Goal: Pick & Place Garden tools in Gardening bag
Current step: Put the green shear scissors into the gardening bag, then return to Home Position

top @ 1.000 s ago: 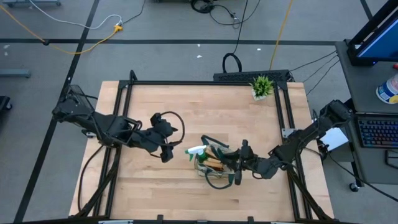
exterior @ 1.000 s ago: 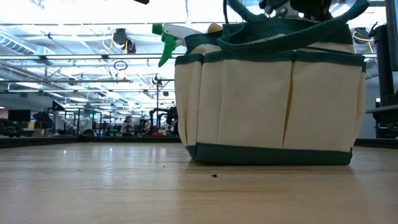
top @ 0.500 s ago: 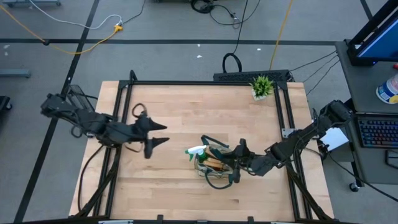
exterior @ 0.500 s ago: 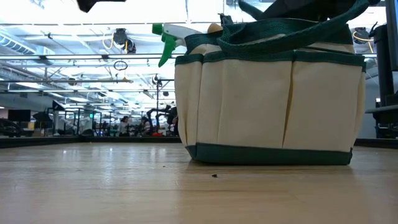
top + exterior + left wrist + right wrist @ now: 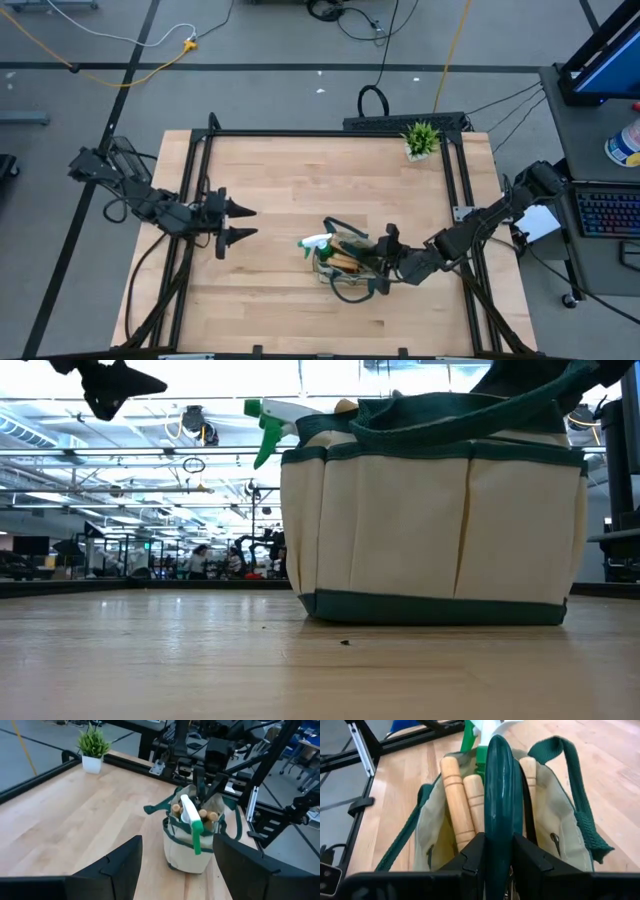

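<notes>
The gardening bag bears no readable writing; spray bottle inside.

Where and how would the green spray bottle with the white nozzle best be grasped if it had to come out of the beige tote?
Probably by the white nozzle head of the green spray bottle, from above. It sticks out over the rim of the beige tote, while the body sits down inside beside wooden handles, leaving no side access.

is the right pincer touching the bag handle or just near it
Just near it. In the right wrist view the right pincer has both fingers pressed against the dark green handle of a garden tool, which runs up between them with no gap on either side.
</notes>
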Controlling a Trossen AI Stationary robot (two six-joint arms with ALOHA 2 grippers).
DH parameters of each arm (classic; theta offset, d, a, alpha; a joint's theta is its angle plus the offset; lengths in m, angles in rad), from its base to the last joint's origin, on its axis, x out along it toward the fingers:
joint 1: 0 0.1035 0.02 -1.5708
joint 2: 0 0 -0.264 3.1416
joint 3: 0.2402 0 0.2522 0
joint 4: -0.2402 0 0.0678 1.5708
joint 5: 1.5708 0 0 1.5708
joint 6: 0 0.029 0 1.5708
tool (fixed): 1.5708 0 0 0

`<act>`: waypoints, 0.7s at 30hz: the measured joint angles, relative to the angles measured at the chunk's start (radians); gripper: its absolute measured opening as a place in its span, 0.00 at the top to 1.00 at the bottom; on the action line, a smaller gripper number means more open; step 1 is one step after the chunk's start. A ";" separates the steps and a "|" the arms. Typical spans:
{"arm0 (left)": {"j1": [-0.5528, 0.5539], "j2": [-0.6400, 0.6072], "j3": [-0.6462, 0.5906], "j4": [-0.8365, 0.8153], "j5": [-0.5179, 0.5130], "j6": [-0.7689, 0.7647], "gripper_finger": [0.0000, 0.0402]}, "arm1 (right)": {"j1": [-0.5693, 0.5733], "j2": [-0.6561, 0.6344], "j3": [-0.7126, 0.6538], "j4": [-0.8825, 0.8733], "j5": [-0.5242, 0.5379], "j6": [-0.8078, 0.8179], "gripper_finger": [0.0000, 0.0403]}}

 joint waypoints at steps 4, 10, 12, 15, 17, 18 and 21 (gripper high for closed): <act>-0.005 0.000 -0.025 0.010 0.000 -0.015 0.38 | -0.002 -0.001 0.000 -0.021 -0.022 0.000 0.85; -0.005 0.001 -0.036 0.015 0.000 -0.025 0.38 | -0.006 -0.001 0.000 -0.022 -0.025 0.000 0.82; -0.005 0.001 -0.036 0.016 0.000 -0.025 0.38 | -0.008 -0.001 0.000 -0.024 -0.048 0.000 0.77; -0.005 0.001 -0.036 0.013 0.001 -0.024 0.38 | -0.012 0.000 0.000 -0.025 -0.075 0.010 0.71; -0.005 0.002 -0.036 0.013 0.001 -0.021 0.38 | -0.016 0.000 0.000 -0.021 -0.078 0.027 0.68; -0.005 0.002 -0.036 0.012 0.001 -0.020 0.38 | -0.017 0.000 0.000 -0.022 -0.079 0.033 0.68; -0.005 0.002 -0.036 0.005 0.002 -0.021 0.38 | -0.018 -0.005 0.000 -0.020 -0.079 0.033 0.66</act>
